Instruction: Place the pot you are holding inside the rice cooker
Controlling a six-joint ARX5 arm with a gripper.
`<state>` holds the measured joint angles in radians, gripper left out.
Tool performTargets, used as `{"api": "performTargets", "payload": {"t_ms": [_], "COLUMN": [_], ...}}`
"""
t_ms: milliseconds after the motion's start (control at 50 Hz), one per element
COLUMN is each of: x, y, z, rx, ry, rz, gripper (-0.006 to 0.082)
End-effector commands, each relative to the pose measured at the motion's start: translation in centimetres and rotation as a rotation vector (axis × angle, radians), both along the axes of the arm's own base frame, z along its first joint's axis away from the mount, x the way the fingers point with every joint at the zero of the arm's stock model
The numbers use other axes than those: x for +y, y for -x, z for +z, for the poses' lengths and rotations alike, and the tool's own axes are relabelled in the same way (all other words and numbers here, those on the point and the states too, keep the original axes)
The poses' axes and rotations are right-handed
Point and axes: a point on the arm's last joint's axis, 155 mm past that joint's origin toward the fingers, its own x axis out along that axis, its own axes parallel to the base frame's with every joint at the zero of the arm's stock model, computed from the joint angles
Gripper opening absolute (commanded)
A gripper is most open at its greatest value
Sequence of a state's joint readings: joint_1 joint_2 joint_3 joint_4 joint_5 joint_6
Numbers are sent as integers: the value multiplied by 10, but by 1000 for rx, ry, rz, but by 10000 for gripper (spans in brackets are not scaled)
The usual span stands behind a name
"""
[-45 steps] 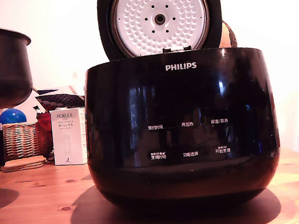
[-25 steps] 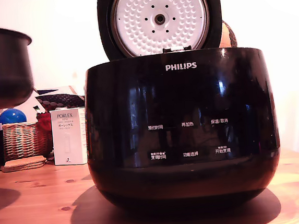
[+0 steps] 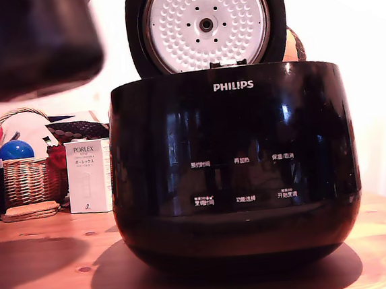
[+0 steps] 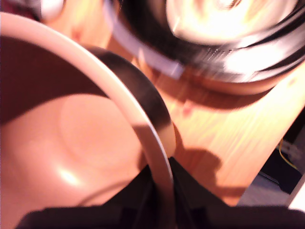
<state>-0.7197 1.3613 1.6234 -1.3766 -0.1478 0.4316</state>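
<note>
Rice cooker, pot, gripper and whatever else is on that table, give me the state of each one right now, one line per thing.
rice cooker: upright on the table, not yet holding the pot.
lid: open, standing up, white dimpled plate facing the camera.
pot: held in the air, at the exterior view's left of the cooker, blurred.
gripper: shut on the pot's rim.
wicker basket: upright, a blue ball inside.
PORLEX box: standing upright.

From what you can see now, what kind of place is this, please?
Probably a home kitchen or dining area. A Philips rice cooker stands lid-open on a knotty wooden table, and behind it sit a wicker basket and a Porlex box.
</note>
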Motion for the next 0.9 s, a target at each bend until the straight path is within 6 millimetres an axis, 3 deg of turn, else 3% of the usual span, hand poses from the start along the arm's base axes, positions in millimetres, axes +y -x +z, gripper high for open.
{"api": "performTargets", "payload": {"t_ms": [0,880], "x": [-8,-109], "y": [-1,43], "z": [22,59], "rx": [-64,-118], "ry": [52,288], "rz": [-20,-346], "gripper": [-24,-24]}}
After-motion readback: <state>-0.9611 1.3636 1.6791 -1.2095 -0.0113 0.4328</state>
